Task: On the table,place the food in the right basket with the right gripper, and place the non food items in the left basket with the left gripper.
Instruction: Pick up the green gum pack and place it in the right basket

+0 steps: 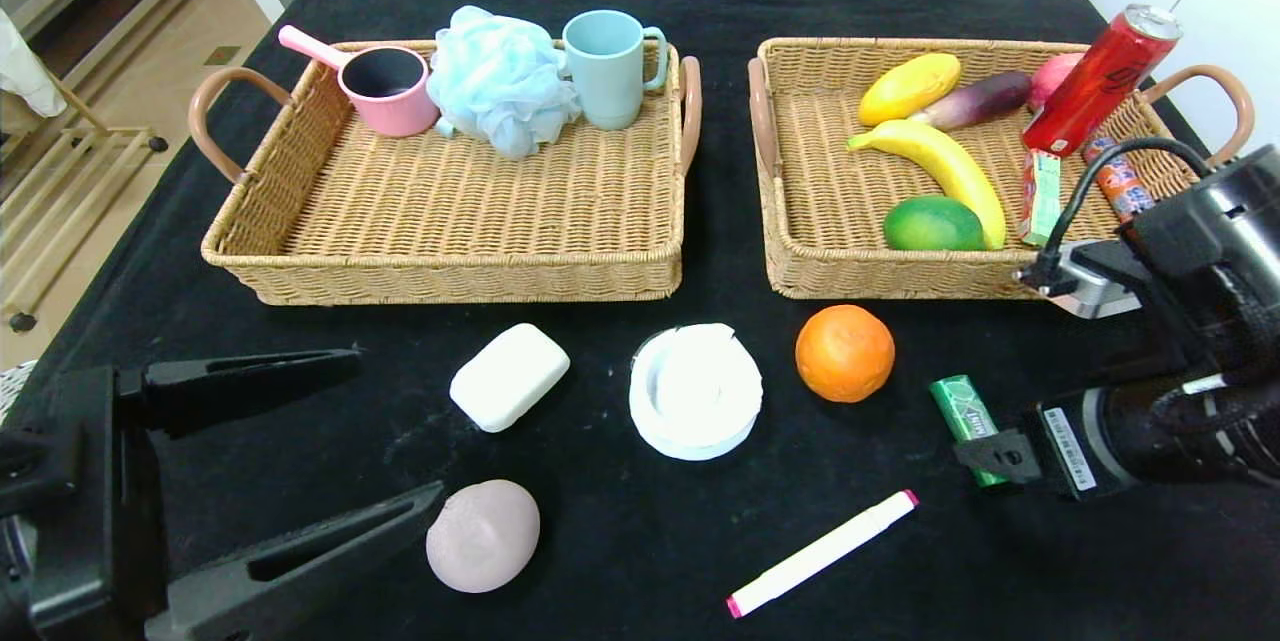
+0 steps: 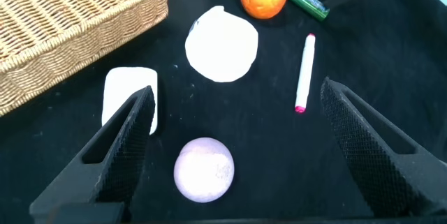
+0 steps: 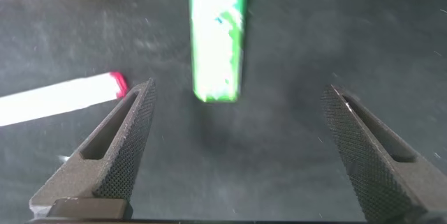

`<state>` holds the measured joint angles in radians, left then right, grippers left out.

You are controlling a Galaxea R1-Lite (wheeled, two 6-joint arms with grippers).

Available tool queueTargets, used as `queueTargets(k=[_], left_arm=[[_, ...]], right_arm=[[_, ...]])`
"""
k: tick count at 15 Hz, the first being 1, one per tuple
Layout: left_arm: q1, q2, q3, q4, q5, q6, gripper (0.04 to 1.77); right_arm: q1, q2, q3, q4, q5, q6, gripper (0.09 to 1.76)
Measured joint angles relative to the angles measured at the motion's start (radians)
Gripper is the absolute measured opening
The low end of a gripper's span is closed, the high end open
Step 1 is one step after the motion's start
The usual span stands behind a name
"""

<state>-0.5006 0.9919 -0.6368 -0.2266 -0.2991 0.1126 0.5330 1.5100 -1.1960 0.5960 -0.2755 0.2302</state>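
Observation:
On the black table (image 1: 600,541) lie an orange (image 1: 845,353), a green gum pack (image 1: 962,408), a pale pink lump (image 1: 483,534), a white soap bar (image 1: 509,376), a white disc (image 1: 695,390) and a white marker with pink ends (image 1: 822,553). My right gripper (image 1: 990,456) is open and empty, low over the near end of the gum pack (image 3: 218,35), which lies just ahead of its fingers (image 3: 239,88). My left gripper (image 1: 395,426) is open and empty at the near left, with the lump (image 2: 203,169) on the table just beyond and below its fingertips (image 2: 236,90).
The left basket (image 1: 450,261) holds a pink scoop cup (image 1: 385,89), a blue bath pouf (image 1: 505,76) and a teal mug (image 1: 605,66). The right basket (image 1: 880,276) holds a banana (image 1: 945,166), a green fruit (image 1: 932,223), a red can (image 1: 1098,81) and other items.

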Motion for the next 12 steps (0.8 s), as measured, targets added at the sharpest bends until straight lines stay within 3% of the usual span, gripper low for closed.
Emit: queueTargets(k=[12], left_arm=[[0.0,-0.027,0.0,0.0,-0.001,0.003,1.72]], right_arm=[[-0.004,0.129,0.0,-0.113,0.003,0.009,1.71]])
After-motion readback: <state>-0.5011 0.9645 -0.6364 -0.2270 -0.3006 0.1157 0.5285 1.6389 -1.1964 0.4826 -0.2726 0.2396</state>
